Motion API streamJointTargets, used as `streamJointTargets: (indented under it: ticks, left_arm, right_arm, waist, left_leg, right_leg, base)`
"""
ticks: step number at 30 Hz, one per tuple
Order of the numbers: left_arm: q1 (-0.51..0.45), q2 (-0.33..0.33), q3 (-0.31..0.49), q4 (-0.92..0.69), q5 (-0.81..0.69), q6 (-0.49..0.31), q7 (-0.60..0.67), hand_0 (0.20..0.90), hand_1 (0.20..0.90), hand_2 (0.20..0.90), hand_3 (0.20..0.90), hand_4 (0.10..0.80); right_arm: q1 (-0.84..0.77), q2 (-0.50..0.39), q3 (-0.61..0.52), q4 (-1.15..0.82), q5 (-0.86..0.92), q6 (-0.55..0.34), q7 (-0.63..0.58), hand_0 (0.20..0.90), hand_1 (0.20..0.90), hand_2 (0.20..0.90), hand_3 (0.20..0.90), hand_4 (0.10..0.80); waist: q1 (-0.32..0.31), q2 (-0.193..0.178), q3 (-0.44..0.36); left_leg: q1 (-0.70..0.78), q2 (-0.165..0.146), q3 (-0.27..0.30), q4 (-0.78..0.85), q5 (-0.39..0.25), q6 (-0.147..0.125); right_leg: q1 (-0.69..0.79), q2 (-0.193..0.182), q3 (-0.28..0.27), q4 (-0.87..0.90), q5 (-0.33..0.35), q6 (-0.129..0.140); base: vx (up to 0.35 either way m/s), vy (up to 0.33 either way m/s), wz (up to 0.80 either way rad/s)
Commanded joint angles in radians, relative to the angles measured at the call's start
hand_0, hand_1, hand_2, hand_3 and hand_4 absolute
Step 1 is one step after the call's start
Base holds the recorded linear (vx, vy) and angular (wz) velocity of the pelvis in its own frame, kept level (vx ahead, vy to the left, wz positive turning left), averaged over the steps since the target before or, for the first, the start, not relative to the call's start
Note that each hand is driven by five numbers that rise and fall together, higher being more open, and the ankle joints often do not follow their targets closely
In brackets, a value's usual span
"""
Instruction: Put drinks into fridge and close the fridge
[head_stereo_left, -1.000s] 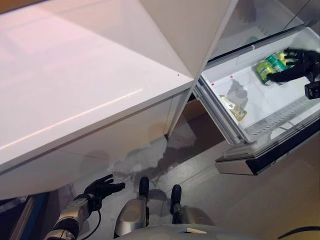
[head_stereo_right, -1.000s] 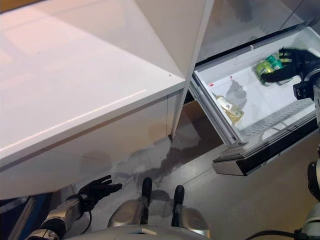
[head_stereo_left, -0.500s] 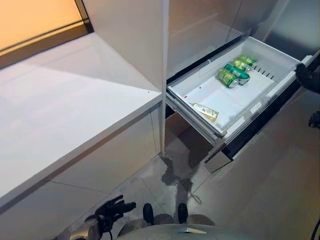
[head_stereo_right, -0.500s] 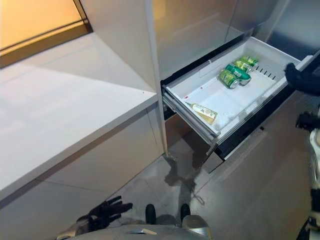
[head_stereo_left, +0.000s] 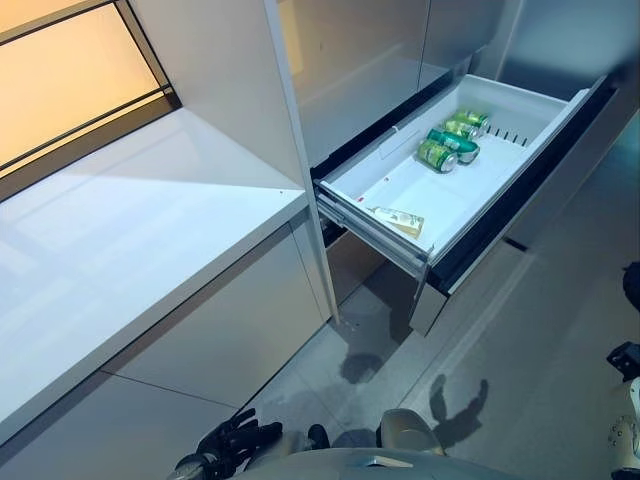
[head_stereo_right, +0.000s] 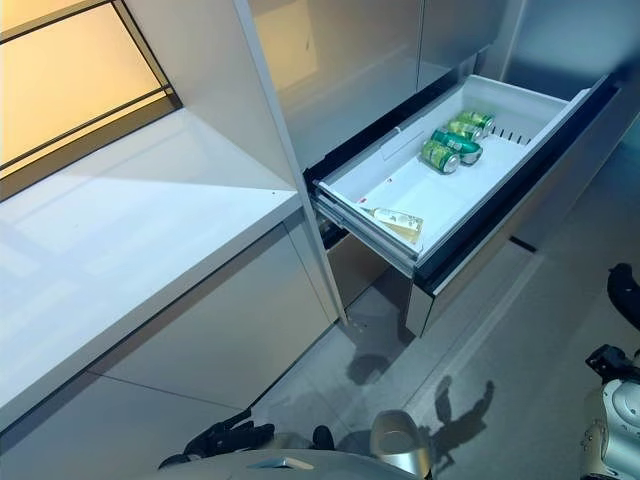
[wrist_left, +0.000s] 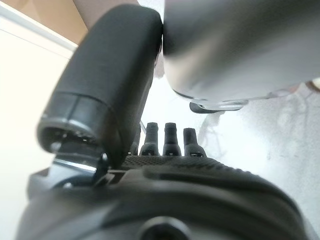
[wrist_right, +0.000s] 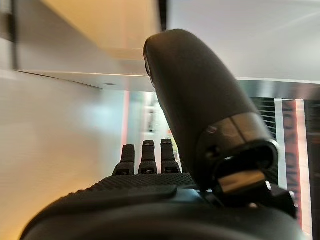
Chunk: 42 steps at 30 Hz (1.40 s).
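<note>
The fridge's white drawer (head_stereo_left: 366, 213) stands pulled out at the upper right. Several green drink cans (head_stereo_left: 448, 146) lie together at its far end, and a pale flat packet (head_stereo_left: 400, 220) rests near its front corner. My right hand (head_stereo_right: 624, 296) hangs low at the right edge, well clear of the drawer; its wrist view shows the fingers (wrist_right: 144, 158) straight and nothing held. My left hand (head_stereo_left: 236, 442) is down by the floor at the bottom left, with straight fingers (wrist_left: 170, 139) and nothing in it.
A long white counter (head_stereo_left: 120, 230) runs along the left, with a tall white panel (head_stereo_left: 215, 80) between it and the fridge. The drawer's dark front (head_stereo_left: 520, 190) juts over the grey floor (head_stereo_left: 500, 340).
The whole view has shifted as the camera moved. My right hand has let go of the cans, left the drawer and dropped to the right. The left hand stays low.
</note>
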Motion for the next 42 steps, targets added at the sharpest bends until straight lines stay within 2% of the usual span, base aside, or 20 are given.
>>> streamJointTargets:
  ticks: [1,9,15,20,28,37,42]
  left_arm:
    - [0.01,0.08,-0.007,-0.005,-0.019,0.015,0.006,0.9,0.9,0.9,0.9,0.8]
    - [-0.07,0.112,-0.062,-0.012,-0.084,0.035,0.066,0.9,0.9,0.9,0.9,0.8]
    - [-0.139,0.128,-0.103,-0.02,-0.124,0.033,0.079,0.9,0.9,0.9,0.9,0.8]
    - [-0.189,0.117,-0.131,-0.023,-0.128,0.049,0.103,0.9,0.9,0.9,0.9,0.8]
    - [-0.247,0.103,-0.164,-0.014,-0.11,0.071,0.153,0.9,0.9,0.9,0.9,0.8]
    - [-0.308,0.093,-0.225,0.011,-0.078,0.097,0.192,0.9,0.9,0.9,0.9,0.8]
    - [-0.322,0.09,-0.248,0.025,-0.063,0.095,0.192,0.9,0.9,0.9,0.9,0.8]
  right_arm:
    - [-0.117,-0.083,0.017,-0.074,-0.003,-0.041,0.052,0.9,0.9,0.9,0.9,0.8]
    - [-0.259,-0.174,0.196,-0.029,0.001,0.082,0.145,0.9,0.9,0.9,0.9,0.8]
    - [-0.449,-0.252,0.34,0.0,-0.018,0.081,0.2,0.9,0.9,0.9,0.9,0.8]
    - [-0.63,-0.277,0.476,0.017,-0.066,0.071,0.291,0.9,0.9,0.9,0.9,0.8]
    - [-0.812,-0.212,0.667,0.017,-0.111,0.063,0.347,0.9,0.9,0.9,0.9,0.8]
    - [-1.027,-0.064,0.834,0.072,-0.101,0.077,0.292,0.9,0.9,0.9,0.9,0.8]
    - [-1.122,0.018,0.909,0.091,-0.067,0.056,0.28,0.9,0.9,0.9,0.9,0.8]
  waist:
    - [0.019,-0.027,0.049]
    - [0.021,-0.028,0.139]
    - [0.033,-0.017,0.215]
    - [0.049,-0.005,0.235]
    - [0.085,-0.015,0.243]
    - [0.14,-0.012,0.248]
    - [0.175,-0.012,0.246]
  left_leg:
    - [-0.038,-0.037,-0.048,0.194,-0.203,0.082]
    - [-0.186,-0.047,-0.038,0.296,-0.191,0.074]
    - [-0.271,-0.05,-0.027,0.333,-0.172,0.066]
    - [-0.309,-0.054,-0.016,0.349,-0.156,0.059]
    - [-0.336,-0.055,-0.018,0.373,-0.152,0.052]
    - [-0.324,-0.066,-0.041,0.342,-0.128,0.049]
    - [-0.306,-0.068,-0.051,0.306,-0.11,0.05]
  right_leg:
    - [-0.026,0.028,0.012,0.093,-0.015,-0.064]
    - [-0.203,0.034,0.007,0.237,-0.031,-0.08]
    - [-0.295,0.047,0.01,0.265,-0.013,-0.083]
    - [-0.335,0.048,0.011,0.273,0.002,-0.081]
    - [-0.343,0.041,0.009,0.27,0.019,-0.068]
    - [-0.316,0.03,0.003,0.231,0.044,-0.054]
    - [-0.291,0.024,-0.005,0.197,0.056,-0.052]
  base:
    - [-0.021,0.012,0.06]
    - [-0.078,-0.001,-0.01]
    - [-0.135,0.017,-0.03]
    - [-0.074,0.026,-0.03]
    - [0.005,-0.008,0.01]
    - [0.038,-0.034,0.13]
    - [0.013,-0.03,0.14]
